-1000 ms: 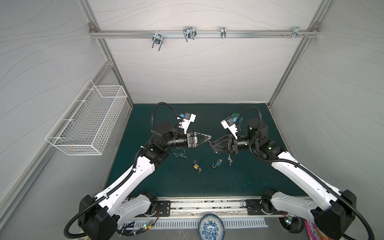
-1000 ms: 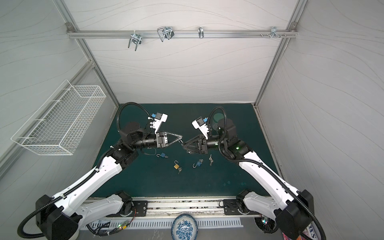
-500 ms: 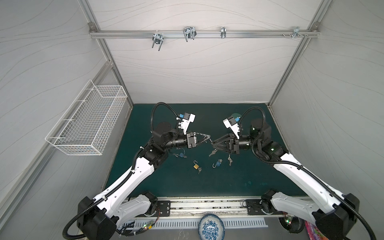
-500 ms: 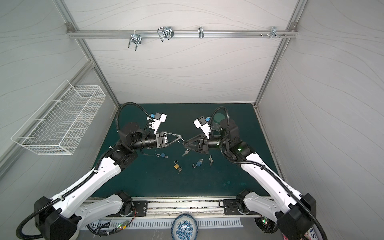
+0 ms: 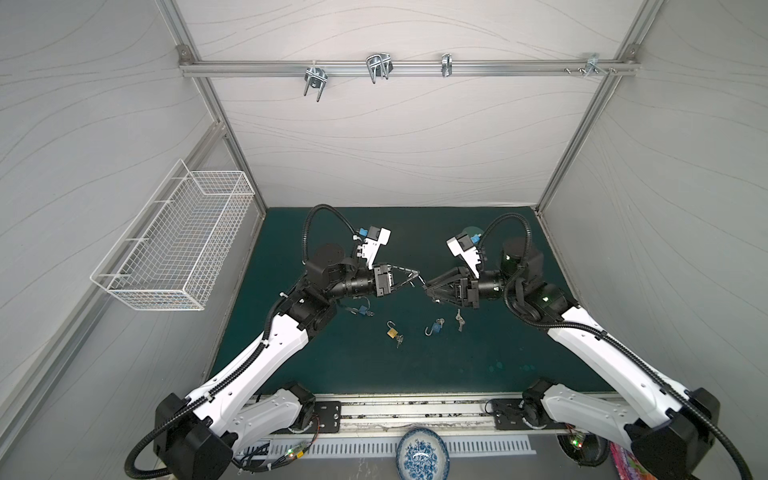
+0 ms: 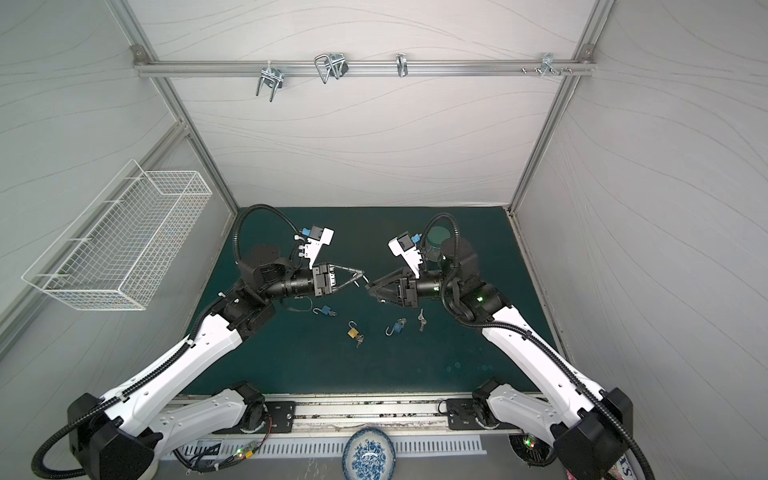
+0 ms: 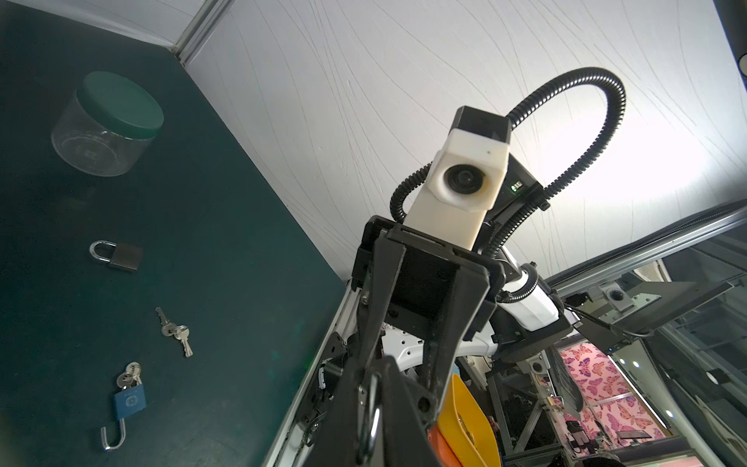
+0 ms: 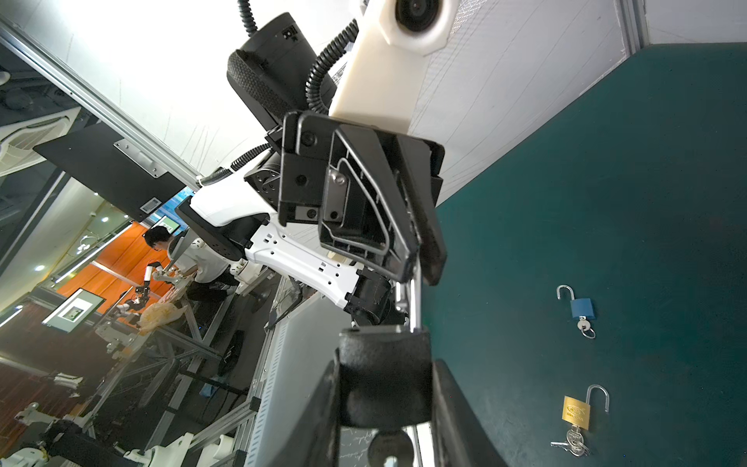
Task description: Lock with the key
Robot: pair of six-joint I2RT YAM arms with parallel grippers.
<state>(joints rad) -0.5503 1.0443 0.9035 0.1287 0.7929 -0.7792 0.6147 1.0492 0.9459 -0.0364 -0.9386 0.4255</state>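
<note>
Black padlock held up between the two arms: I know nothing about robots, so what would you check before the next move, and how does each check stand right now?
1. Right tool clamped on the black padlock body: ok.
2. Left tool closed on what looks like its shackle: ok.
3. Shackle pressed home into the body: cannot tell, the tools hide the joint.
4. Key seated underneath: a key head shows below the body; how deep, cannot tell.
5. Brass padlock and the blue padlock beside it lie on the mat, apart from both tools: ok.
</note>
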